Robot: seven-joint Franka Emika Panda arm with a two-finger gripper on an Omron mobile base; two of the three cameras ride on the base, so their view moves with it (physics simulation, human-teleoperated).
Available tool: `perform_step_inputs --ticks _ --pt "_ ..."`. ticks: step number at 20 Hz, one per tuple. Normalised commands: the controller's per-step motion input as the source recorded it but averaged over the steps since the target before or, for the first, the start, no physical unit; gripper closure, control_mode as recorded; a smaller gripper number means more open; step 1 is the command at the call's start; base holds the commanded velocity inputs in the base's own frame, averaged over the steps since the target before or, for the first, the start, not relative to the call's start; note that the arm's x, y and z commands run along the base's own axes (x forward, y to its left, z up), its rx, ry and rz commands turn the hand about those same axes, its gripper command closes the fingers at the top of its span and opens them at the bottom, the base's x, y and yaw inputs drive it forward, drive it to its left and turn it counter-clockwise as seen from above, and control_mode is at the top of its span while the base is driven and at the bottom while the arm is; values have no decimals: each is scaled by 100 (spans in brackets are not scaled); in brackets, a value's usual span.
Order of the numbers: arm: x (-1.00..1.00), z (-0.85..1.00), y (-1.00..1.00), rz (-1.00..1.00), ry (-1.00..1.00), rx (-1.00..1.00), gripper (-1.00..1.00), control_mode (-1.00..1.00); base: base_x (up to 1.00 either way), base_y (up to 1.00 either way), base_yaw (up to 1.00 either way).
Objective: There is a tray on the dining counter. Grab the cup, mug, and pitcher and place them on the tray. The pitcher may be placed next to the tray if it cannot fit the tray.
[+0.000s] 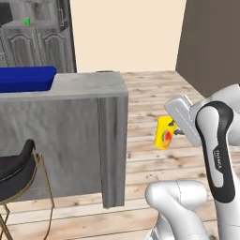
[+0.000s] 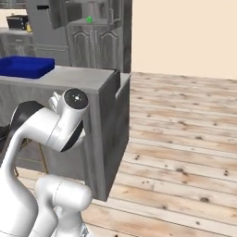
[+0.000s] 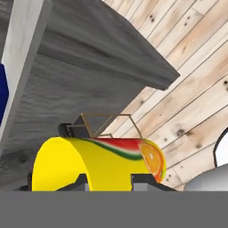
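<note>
The gripper (image 1: 174, 131) is squeezed onto the cup (image 1: 163, 133). In the hand view the cup (image 3: 100, 164) sits right between the two dark finger tips (image 3: 80, 181), lying sideways across the bottom, with its red and orange mark showing. In the left base view the yellow cup hangs in the air above the wooden floor (image 1: 154, 108). It is off past the end of the dining counter (image 1: 84, 86), not over its top, and lower than the top.

Next comes the dining counter, with its pale stone top and dark grey front. A black stool (image 1: 16, 173) with thin gold legs stands against the front, near the left edge of the left base view.

The tray (image 1: 26, 78) is deep blue and sits on the counter top, far along toward the left end and well apart from the cup. In the right base view the tray (image 2: 25, 66) also lies on the counter's (image 2: 88, 78) top, away from the near corner.

Farthest back are grey cabinets (image 1: 33, 44) with doors. A small bright green thing, maybe the mug (image 1: 27, 21), sits up there by them. It is too small to see well. It shows in the right base view too (image 2: 89, 19).
</note>
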Motion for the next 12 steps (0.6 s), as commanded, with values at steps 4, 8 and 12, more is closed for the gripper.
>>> perform_step_inputs --ticks 4,8,12 --pt "0 0 0 0 0 0 100 100 11 83 -31" --pt "0 0 0 0 0 0 100 100 24 69 -28" --pt "0 0 0 0 0 0 100 100 33 64 -25"
